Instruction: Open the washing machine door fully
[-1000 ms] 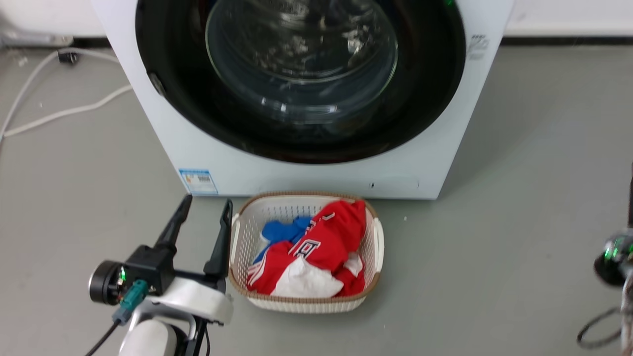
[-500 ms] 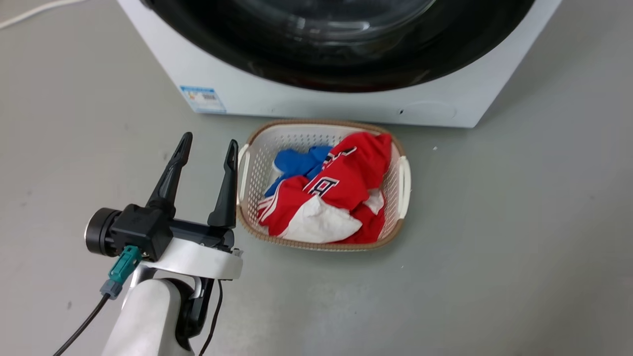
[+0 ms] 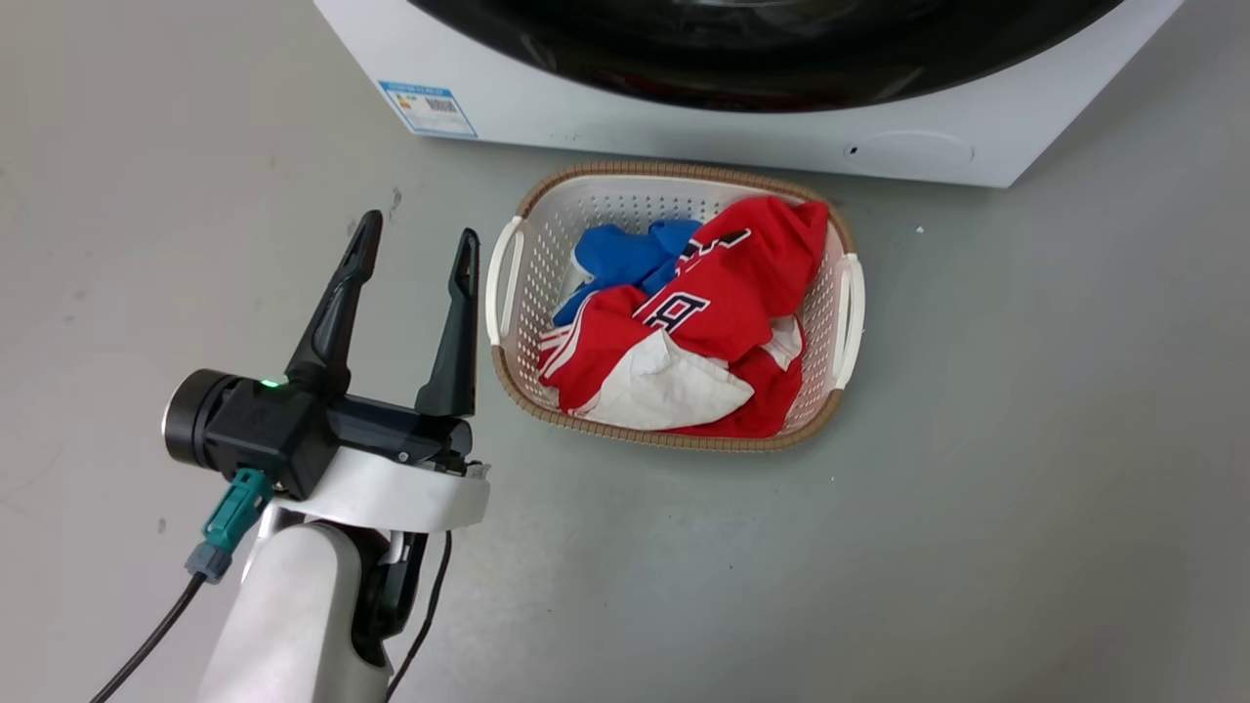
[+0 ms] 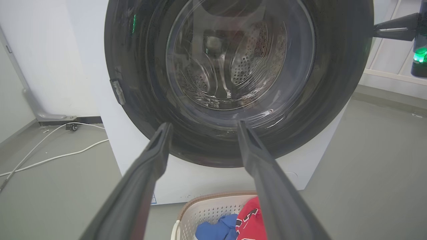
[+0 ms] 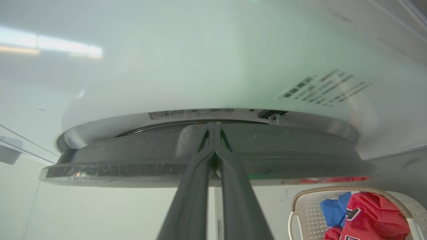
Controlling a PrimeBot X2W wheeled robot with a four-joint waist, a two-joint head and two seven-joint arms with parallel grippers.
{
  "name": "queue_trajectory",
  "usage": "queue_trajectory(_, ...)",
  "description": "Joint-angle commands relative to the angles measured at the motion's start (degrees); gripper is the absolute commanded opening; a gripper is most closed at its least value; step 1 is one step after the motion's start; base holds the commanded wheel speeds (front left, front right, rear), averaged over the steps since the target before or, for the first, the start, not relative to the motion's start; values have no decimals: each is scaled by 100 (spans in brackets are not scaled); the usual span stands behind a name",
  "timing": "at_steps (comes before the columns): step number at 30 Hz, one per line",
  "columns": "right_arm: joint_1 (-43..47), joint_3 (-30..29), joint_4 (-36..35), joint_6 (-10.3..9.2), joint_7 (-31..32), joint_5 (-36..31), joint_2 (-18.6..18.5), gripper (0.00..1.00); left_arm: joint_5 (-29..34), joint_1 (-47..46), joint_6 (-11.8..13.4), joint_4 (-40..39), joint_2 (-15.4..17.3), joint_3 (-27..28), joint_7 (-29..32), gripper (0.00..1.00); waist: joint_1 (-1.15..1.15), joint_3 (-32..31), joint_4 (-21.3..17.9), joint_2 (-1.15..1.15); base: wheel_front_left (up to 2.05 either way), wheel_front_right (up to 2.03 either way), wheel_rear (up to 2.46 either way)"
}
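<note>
The washing machine [image 3: 684,127] is a white box with a blue label, at the top of the head view. Its door [image 4: 333,83], a glossy black disc with a glass bowl, faces the left wrist camera and stands ajar. My left gripper [image 3: 415,244] is open and empty, hanging over the floor left of the basket and well short of the door; in its own view the left gripper [image 4: 203,126] points at the door's lower part. My right gripper [image 5: 213,128] is shut, its tips in a recess in the door [image 5: 133,156] rim on the right side.
A white laundry basket [image 3: 674,176] with a brown woven rim holds red, blue and white clothes on the grey floor just before the machine. White cables [image 4: 50,156] lie on the floor to the machine's left. A wall stands behind.
The head camera has tipped down: machine and basket slid up the picture and most of the door left the top. The left gripper stays open beside the basket.
</note>
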Motion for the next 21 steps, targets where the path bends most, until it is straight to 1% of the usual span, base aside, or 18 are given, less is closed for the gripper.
queue_trajectory(1,-200,58,125,3,-11,-78,61,0,58,-94,-38,-9,-23,4,-27,100,-1,118,35,0,0,0,0)
queue_trajectory(6,-470,90,285,3,128,-127,189,0,134,-203,-117,26,-80,-21,-27,100,-1,284,53,0,0,0,0)
queue_trajectory(11,-479,156,246,2,447,-174,171,0,194,-276,-179,72,-147,-56,-28,100,-1,327,43,0,0,0,0)
queue_trajectory(17,-154,219,93,9,933,-132,204,0,253,-218,-217,150,-232,-19,-27,100,-1,182,-14,0,0,0,0)
queue_trajectory(21,59,267,-15,9,1140,-142,226,0,258,-122,-244,203,-273,17,-27,100,-1,11,-31,0,0,0,0)
